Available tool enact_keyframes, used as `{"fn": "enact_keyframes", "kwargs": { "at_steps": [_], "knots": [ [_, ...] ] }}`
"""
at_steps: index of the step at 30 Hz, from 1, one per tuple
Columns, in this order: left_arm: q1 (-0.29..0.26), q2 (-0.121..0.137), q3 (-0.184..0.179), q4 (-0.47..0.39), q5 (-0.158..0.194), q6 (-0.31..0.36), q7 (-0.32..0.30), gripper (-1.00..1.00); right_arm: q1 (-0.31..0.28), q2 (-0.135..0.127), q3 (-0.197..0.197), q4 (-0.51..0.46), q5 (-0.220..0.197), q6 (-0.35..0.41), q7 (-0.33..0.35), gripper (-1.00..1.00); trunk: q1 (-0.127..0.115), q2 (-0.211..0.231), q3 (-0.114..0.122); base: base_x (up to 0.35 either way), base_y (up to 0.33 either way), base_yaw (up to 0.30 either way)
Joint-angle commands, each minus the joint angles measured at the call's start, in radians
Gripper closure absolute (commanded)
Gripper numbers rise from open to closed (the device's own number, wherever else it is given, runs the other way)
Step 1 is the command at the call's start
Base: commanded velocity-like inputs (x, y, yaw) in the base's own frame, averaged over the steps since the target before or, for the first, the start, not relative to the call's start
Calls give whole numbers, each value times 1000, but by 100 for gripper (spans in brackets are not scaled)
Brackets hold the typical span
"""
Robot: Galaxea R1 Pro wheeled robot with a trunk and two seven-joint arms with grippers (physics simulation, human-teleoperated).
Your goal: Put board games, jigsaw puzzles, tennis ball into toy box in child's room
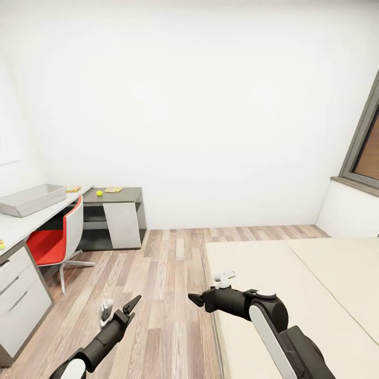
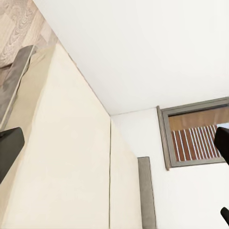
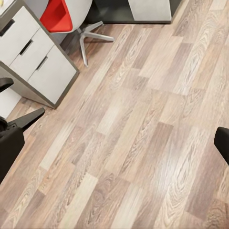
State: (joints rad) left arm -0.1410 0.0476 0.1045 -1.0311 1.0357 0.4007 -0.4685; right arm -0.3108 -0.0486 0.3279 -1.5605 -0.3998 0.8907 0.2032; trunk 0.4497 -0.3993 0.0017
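Far off at the left, the grey toy box (image 1: 31, 199) stands on the white table (image 1: 16, 226). On the lower desk section beyond it lies the yellow-green tennis ball (image 1: 99, 193), with a flat yellow toy (image 1: 113, 189) to its right and another flat toy (image 1: 73, 188) to its left. A small yellow item (image 1: 1, 245) peeks in at the table's near edge. My left gripper (image 1: 118, 309) hangs open over the floor with nothing in it. My right gripper (image 1: 209, 288) is open too, beside the bed's corner; its fingers (image 3: 9, 148) frame bare floorboards.
A red swivel chair (image 1: 55, 239) is tucked under the table, with grey drawers (image 1: 21, 295) nearer me. The cream bed (image 1: 295, 295) takes up the right side, and a window (image 1: 366, 147) is set in the right wall. Wooden floor (image 1: 168, 273) lies between bed and table.
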Motion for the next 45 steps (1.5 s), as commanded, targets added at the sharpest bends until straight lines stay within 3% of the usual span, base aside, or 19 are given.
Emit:
{"fn": "enact_keyframes", "kwargs": {
  "at_steps": [1,45],
  "knots": [
    [0,0,1,0,9,9,-1,-100,-1,0,0,-1,7,3,7,-100,0,-1,0,-25,-4,0],
    [0,0,1,0,9,9,-1,-100,1,-1,0,-1,7,2,7,-100,0,-1,0,-4,-1,47]
  ]
}}
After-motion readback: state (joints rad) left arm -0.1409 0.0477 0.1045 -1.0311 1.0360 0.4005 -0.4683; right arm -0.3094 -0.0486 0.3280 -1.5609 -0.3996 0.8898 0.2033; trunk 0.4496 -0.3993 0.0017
